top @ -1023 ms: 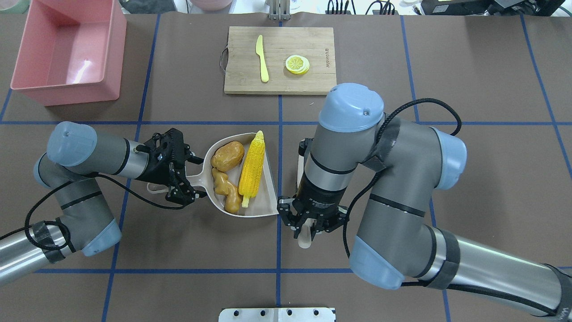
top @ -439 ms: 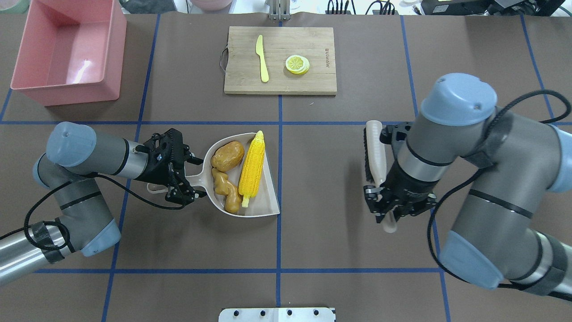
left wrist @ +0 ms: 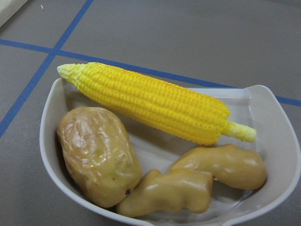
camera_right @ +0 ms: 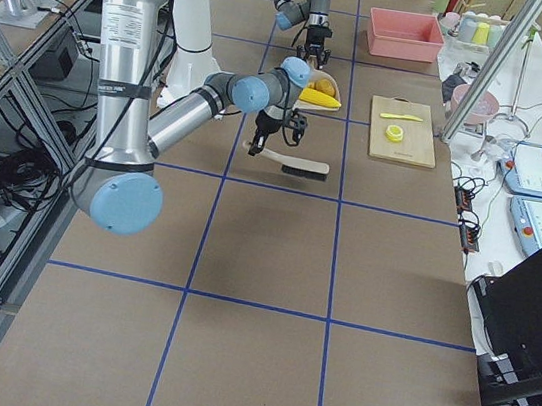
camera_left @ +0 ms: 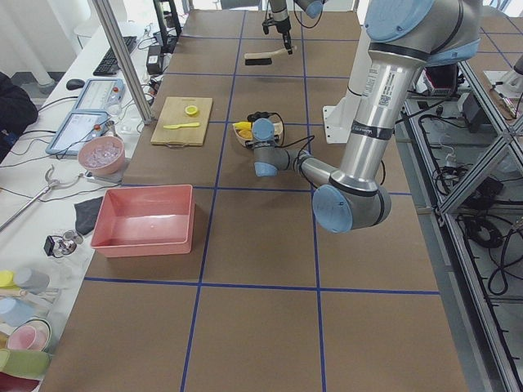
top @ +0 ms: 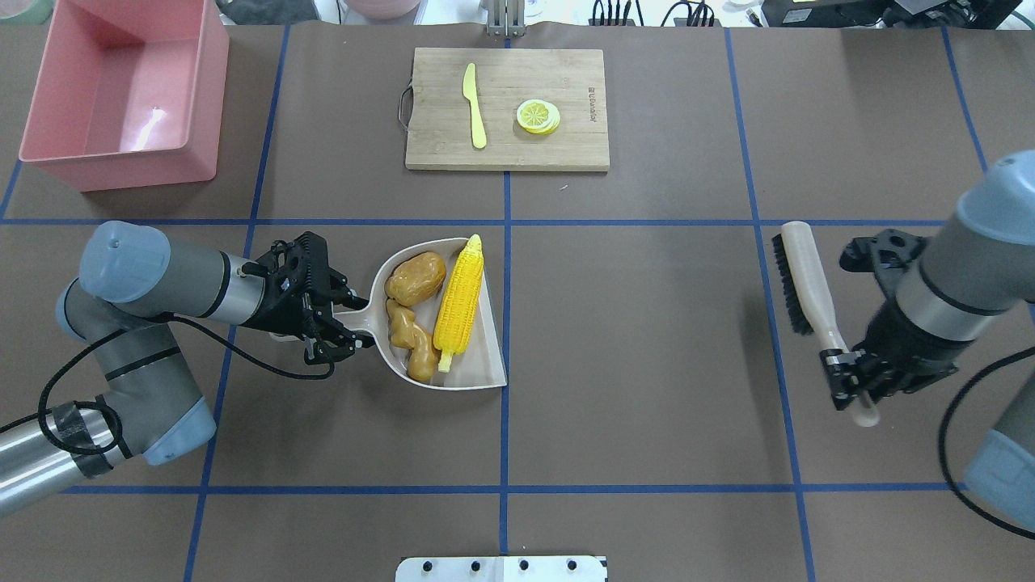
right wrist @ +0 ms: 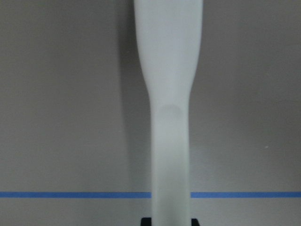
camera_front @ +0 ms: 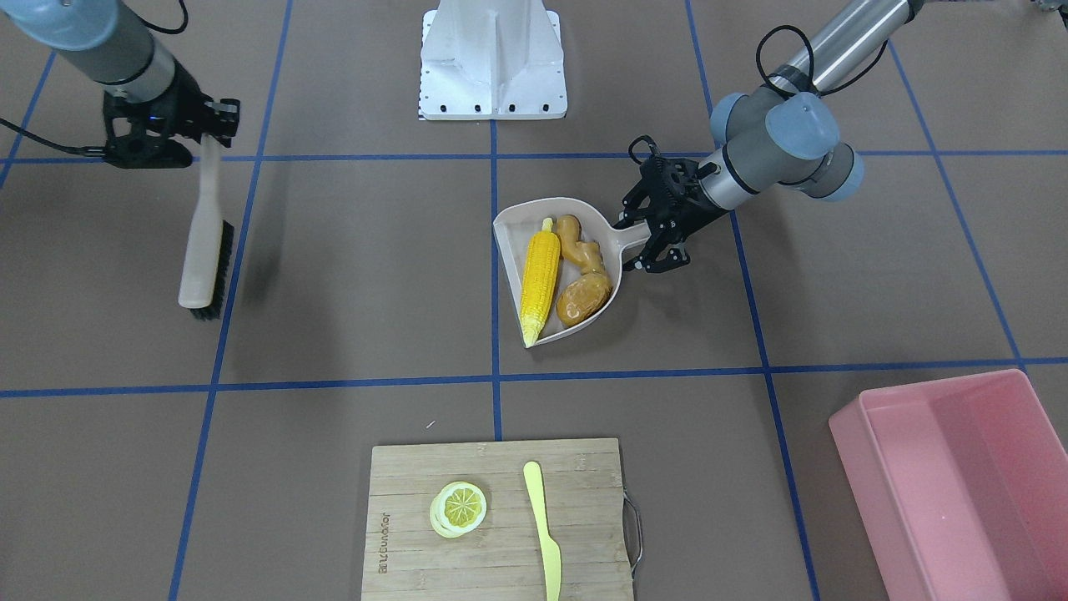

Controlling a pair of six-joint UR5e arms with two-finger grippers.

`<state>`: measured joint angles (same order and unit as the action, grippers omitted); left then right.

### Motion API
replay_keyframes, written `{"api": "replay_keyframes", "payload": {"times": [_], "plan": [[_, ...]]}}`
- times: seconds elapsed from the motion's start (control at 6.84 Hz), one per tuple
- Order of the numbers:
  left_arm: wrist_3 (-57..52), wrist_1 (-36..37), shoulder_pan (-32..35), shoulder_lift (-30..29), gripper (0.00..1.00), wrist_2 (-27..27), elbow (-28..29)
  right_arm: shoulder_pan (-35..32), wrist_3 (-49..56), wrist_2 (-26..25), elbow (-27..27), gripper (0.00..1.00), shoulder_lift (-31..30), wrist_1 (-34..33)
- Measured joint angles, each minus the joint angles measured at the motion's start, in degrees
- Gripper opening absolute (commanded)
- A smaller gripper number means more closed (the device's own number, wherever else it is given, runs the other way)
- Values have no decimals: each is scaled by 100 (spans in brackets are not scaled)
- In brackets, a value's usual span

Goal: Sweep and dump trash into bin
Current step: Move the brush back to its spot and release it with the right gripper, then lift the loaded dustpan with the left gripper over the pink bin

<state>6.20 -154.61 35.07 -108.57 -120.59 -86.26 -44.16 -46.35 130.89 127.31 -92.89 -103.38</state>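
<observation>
Tabletop [top: 647,364] brown, blue tape [top: 647,221] grid; bin [top: 129,166] far-left.

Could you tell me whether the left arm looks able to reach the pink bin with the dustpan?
Probably yes: the left gripper is closing around the dustpan's handle, the bin sits open-topped on that arm's side, and nothing stands between them in the overhead view.

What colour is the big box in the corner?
The bin is pink, clearest in the overhead view.
</observation>
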Motion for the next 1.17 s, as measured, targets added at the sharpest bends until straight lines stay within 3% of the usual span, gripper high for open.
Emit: {"api": "replay_keyframes", "payload": {"times": [0.15,0.44,0.88,1.17], "plan": [[9,-9,0,7,11,0,-17,-294,373,9,-4,0,-664,484],[5,-41,0,10,7,-6,-44,-1050,1368,80,-258,0,-1467,943],[10,-58,11,22,0,3,-231,-1710,2393,205,-738,0,-1816,1023],[48,-51,118,170,0,173,-462,-1777,2583,223,-1291,0,-1843,1575]]}}
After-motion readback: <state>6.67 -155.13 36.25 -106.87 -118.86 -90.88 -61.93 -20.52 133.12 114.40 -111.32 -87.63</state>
